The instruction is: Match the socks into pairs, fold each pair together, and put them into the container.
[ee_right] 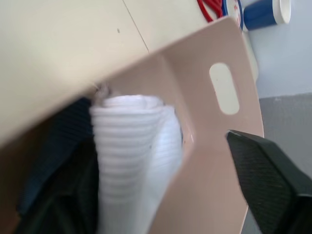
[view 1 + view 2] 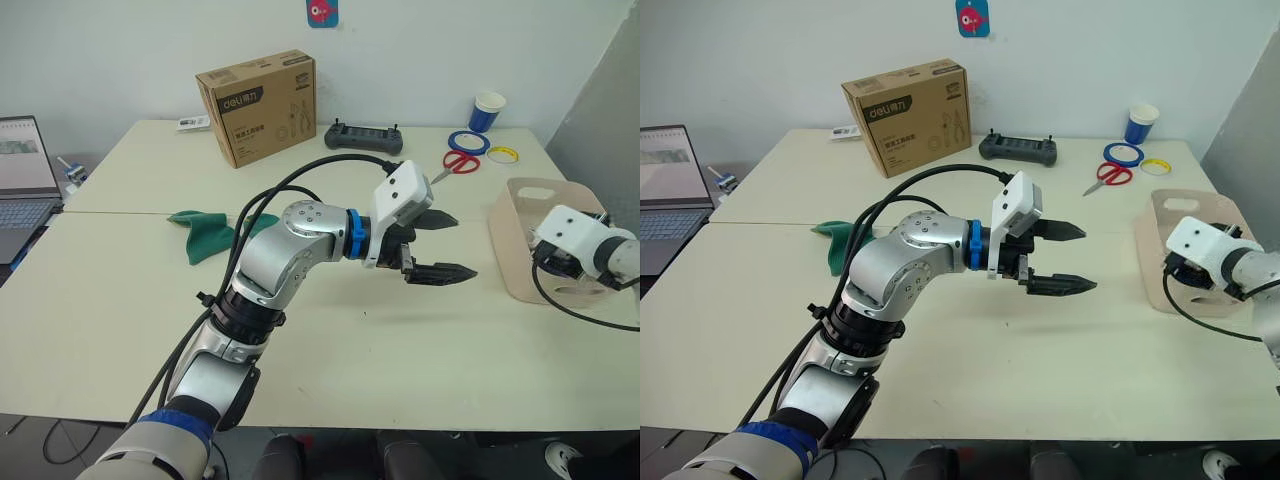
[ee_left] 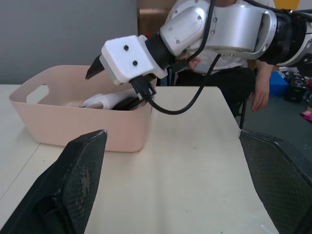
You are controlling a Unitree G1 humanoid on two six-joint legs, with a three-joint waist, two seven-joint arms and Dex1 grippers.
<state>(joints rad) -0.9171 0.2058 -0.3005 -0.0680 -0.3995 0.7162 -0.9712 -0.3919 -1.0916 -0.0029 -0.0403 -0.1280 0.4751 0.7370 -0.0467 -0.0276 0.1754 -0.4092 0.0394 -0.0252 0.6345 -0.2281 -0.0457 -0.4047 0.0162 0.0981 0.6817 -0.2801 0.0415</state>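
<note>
A dark green sock (image 2: pixel 205 236) lies crumpled on the table's left half, partly behind my left arm. My left gripper (image 2: pixel 450 245) hovers open and empty over the table's middle, pointing toward the container (image 2: pixel 512 240), the pinkish-beige tub at the right edge. My right gripper (image 3: pixel 111 87) is at the tub, open, with one finger above the rim and the other down inside. A folded white sock (image 1: pixel 131 161) lies in the tub between the right fingers (image 1: pixel 265 180), up against that one. Something dark sits beside the white sock; I cannot tell what it is.
A brown cardboard box (image 2: pixel 258 105) and a black controller (image 2: pixel 362 135) stand at the back. Red scissors (image 2: pixel 458 163), tape rings (image 2: pixel 468 142) and a blue cup (image 2: pixel 487 111) are at back right. A laptop (image 2: pixel 22 180) sits far left. A person (image 3: pixel 253 73) sits beyond the table.
</note>
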